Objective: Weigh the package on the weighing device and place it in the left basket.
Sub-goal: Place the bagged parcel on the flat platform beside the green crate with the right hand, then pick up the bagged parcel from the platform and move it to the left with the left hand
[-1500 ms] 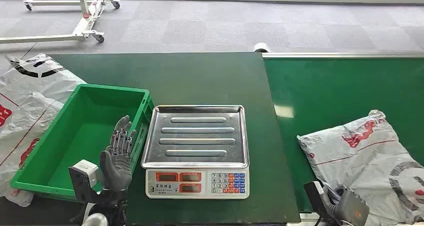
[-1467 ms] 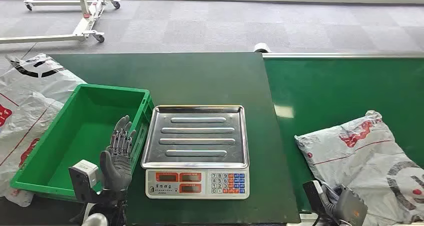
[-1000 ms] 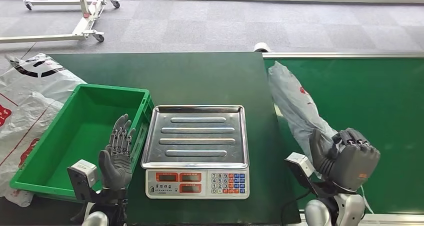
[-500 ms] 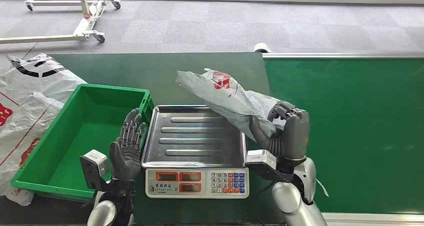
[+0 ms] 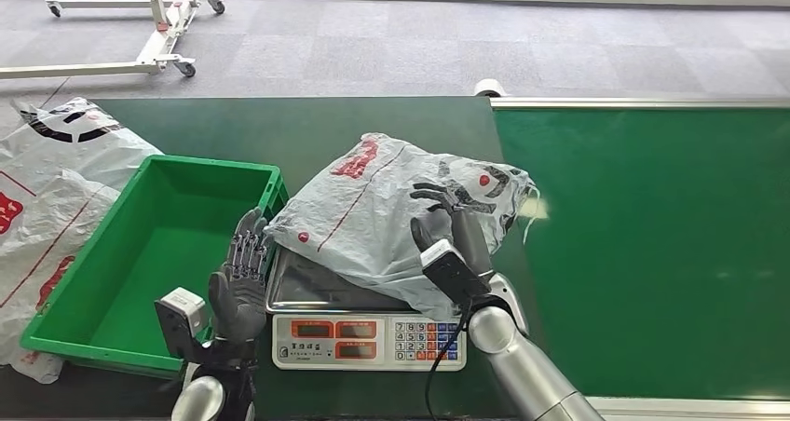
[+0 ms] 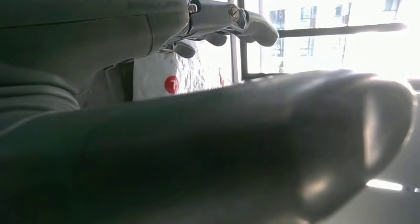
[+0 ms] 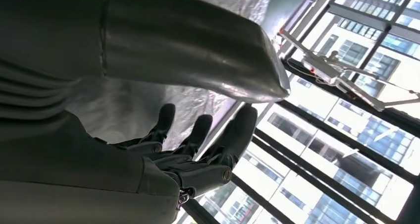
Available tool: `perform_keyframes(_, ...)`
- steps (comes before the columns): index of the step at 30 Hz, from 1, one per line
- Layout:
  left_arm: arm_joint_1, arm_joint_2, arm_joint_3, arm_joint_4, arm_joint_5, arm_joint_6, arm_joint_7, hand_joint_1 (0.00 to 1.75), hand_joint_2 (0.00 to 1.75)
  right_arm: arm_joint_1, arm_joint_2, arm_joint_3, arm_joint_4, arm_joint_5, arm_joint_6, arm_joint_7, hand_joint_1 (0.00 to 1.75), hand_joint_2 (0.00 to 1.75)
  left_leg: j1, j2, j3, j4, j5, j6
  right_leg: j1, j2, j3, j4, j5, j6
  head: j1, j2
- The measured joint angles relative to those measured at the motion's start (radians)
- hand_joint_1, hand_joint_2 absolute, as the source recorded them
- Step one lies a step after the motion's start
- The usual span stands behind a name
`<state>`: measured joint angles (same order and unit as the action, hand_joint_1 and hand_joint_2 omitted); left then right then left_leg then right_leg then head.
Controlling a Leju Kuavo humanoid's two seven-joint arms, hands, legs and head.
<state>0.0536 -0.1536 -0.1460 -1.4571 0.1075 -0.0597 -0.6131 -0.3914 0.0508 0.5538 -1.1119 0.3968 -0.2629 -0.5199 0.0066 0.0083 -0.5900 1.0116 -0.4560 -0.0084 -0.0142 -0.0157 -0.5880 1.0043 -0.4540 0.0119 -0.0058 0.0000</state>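
Observation:
The package [image 5: 373,211], a grey plastic mailer with red and black print, lies on the scale [image 5: 368,332] and covers most of its steel tray [image 5: 303,291]. My right hand [image 5: 445,218] rests on the package's right part, fingers spread and not closed around it. In the right wrist view those fingers [image 7: 208,140] bend toward the thumb beside the grey package [image 7: 133,105]. My left hand [image 5: 240,277] stands upright and open between the scale's left edge and the green basket [image 5: 212,167]. The left wrist view shows its fingers [image 6: 223,21] apart, with the package [image 6: 171,84] beyond them.
The green basket stands left of the scale with nothing in it. Several white printed bags [image 5: 56,174] lie heaped past the basket's left side. A green conveyor belt [image 5: 652,235] runs on the right. A white wheeled frame [image 5: 158,30] stands on the floor at the far left.
My right hand lifted the package off the conveyor belt, swung it left over the scale and laid it on the tray, then spread its fingers. The left hand shifted slightly right.

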Motion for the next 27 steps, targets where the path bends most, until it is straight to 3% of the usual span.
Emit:
perform_keyframes(9,0.015,0.027,0.019,-0.087,-0.101,0.205,-0.086,0.00,0.00,0.107,-0.091,-0.139,-0.081,-0.234,0.094,-0.007,0.00,0.00,0.000,-0.001,-0.001,0.000,-0.001,0.000,0.000,0.000,-0.001,0.000,-0.001,0.001,0.000,0.000)
perform_keyframes(12,0.011,0.037,0.019,-0.132,-0.163,0.274,-0.087,0.00,0.00,0.155,-0.111,-0.201,-0.155,-0.305,0.071,-0.037,0.00,0.00,0.000,-0.001,-0.001,0.000,-0.001,0.000,0.000,-0.001,-0.002,0.000,-0.001,0.001,0.000,0.000)
perform_keyframes(15,-0.024,0.055,0.009,-0.129,-0.324,0.324,-0.064,0.00,0.00,0.231,-0.132,-0.302,-0.281,-0.343,0.034,-0.056,0.00,0.00,0.000,-0.004,-0.001,0.000,-0.001,0.000,0.000,-0.005,-0.001,-0.001,-0.002,0.002,0.000,0.000)
perform_keyframes(18,-0.105,0.066,-0.023,-0.031,-0.535,0.352,-0.015,0.00,0.00,0.287,-0.139,-0.396,-0.382,-0.349,0.039,-0.053,0.00,0.00,-0.001,-0.004,-0.002,0.000,-0.001,0.000,-0.001,-0.005,-0.001,0.000,-0.001,0.002,0.000,0.000)
perform_keyframes(27,-0.364,0.070,-0.099,0.423,-0.834,0.470,0.060,0.00,0.00,0.335,-0.130,-0.507,-0.448,-0.345,0.089,-0.043,0.00,0.00,-0.001,0.002,-0.001,0.000,0.001,0.001,-0.001,0.000,-0.002,0.000,0.002,0.002,0.000,0.000)
